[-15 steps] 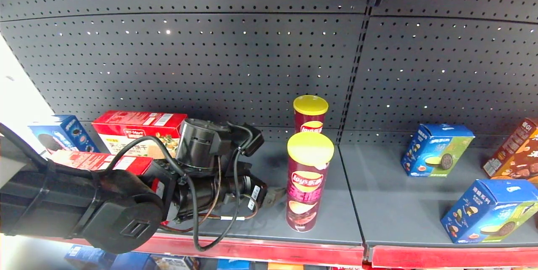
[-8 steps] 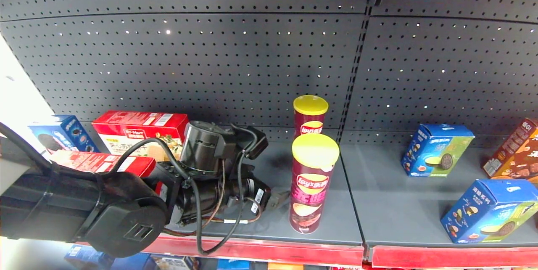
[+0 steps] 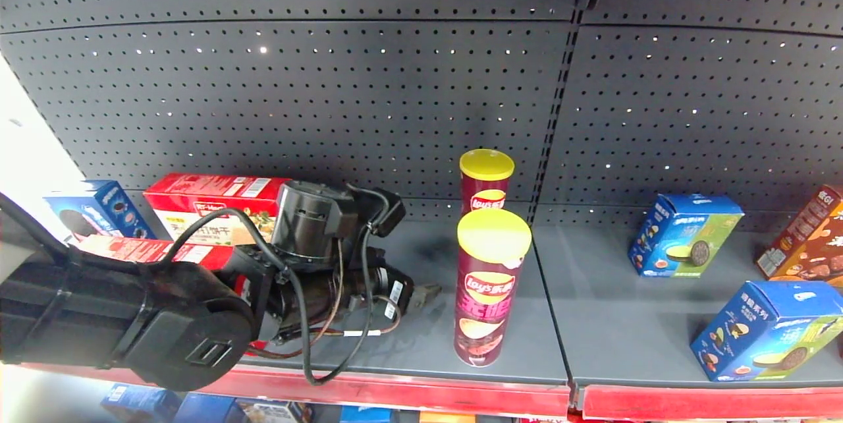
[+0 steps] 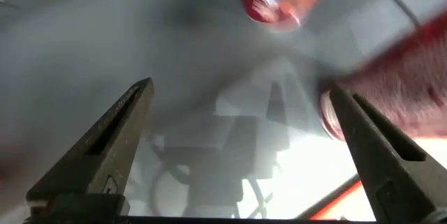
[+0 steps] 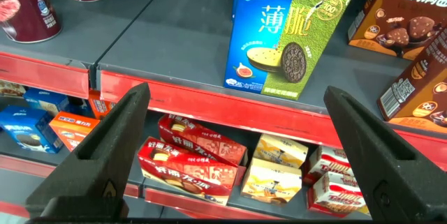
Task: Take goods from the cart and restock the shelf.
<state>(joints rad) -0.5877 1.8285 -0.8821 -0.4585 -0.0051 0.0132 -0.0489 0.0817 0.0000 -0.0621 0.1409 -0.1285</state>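
Two maroon chips cans with yellow lids stand upright on the grey shelf: the front can near the red edge, the back can by the pegboard. My left gripper lies low over the shelf just left of the front can, apart from it. In the left wrist view the left gripper is open and holds nothing; the front can is a blur beside one finger, the back can farther off. My right gripper is open in front of the shelf edge, facing a blue-green cookie box.
Red boxes and a blue box stand behind my left arm. On the right bay are blue-green cookie boxes and brown boxes. Bare shelf lies between the cans and those boxes. A lower shelf holds red boxes.
The front can shifted slightly right, then stayed put. My left arm has since drawn back only slightly to the left, leaving a gap between its fingers and the can.
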